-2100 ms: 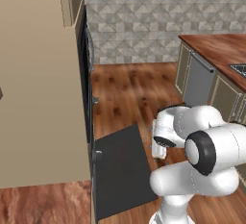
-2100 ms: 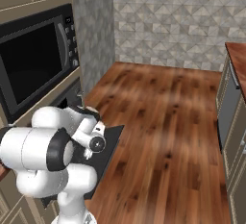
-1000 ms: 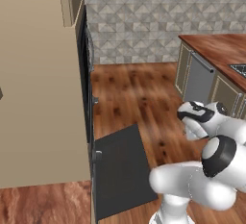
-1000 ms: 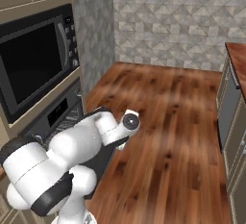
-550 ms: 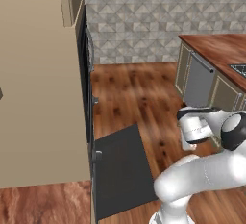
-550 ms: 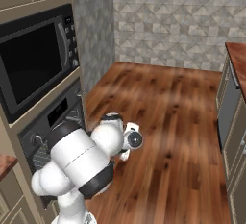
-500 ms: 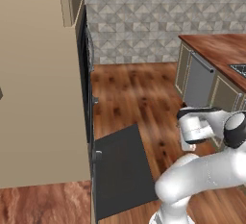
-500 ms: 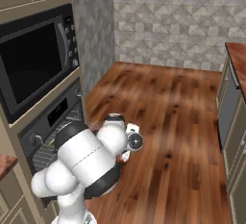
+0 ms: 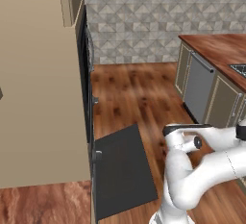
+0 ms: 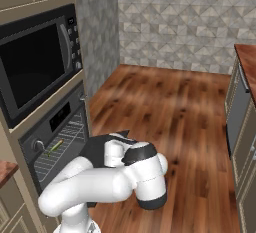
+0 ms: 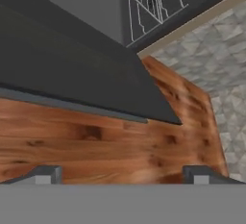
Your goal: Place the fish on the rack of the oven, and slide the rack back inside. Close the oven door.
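The oven door [image 9: 122,170] hangs fully open, flat out over the wood floor [image 10: 170,107], and the arm is folded low right next to it, so the robot's own white bulk blocks most of the door in the right base view. The fish [image 10: 55,146] lies on the rack [image 10: 62,144] inside the oven [image 10: 52,139], under the black microwave [image 10: 35,62]. In the hand view the gripper [image 11: 122,174] has its fingers wide apart with nothing between them, pointing down at floorboards just off the door's edge. Stone-tile wall [image 9: 144,21] at the back, beige cabinet [image 9: 38,83] around the oven, and a wood-topped counter [image 9: 216,50] with a grey dishwasher [image 9: 199,86] across the room.
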Available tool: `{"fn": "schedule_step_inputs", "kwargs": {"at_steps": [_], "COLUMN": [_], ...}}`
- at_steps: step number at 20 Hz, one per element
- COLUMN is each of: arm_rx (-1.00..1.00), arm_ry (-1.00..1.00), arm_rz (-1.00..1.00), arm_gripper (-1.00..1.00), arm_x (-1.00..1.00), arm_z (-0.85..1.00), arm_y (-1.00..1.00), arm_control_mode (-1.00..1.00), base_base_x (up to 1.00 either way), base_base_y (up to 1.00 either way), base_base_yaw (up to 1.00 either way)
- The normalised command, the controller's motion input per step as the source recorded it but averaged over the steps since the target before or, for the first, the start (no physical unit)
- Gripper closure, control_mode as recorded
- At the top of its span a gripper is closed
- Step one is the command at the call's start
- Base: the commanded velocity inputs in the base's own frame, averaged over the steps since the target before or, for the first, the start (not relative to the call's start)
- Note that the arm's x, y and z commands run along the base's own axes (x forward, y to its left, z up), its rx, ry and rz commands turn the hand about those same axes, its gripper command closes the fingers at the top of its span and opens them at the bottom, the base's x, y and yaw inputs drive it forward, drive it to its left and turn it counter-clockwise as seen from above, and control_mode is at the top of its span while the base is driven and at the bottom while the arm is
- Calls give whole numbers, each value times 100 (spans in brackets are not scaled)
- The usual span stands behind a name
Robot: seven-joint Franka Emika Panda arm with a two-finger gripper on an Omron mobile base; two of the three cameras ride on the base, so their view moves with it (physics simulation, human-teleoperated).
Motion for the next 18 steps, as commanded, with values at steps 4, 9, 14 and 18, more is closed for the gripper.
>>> {"fn": "schedule_step_inputs", "kwargs": {"at_steps": [4, 9, 14, 18], "arm_rx": [7, 5, 3, 8], "arm_ry": [12, 19, 13, 16], "arm_rz": [2, 4, 3, 4], "arm_gripper": [-100, -100, -100, -100], "arm_x": [21, 0, 1, 21], "arm_z": [-54, -43, -29, -43], "arm_y": [26, 8, -9, 0], "arm_control_mode": [-100, -100, -100, -100], "base_base_x": [0, 0, 0, 0], "base_base_y": [0, 0, 0, 0], "base_base_yaw": [0, 0, 0, 0]}}
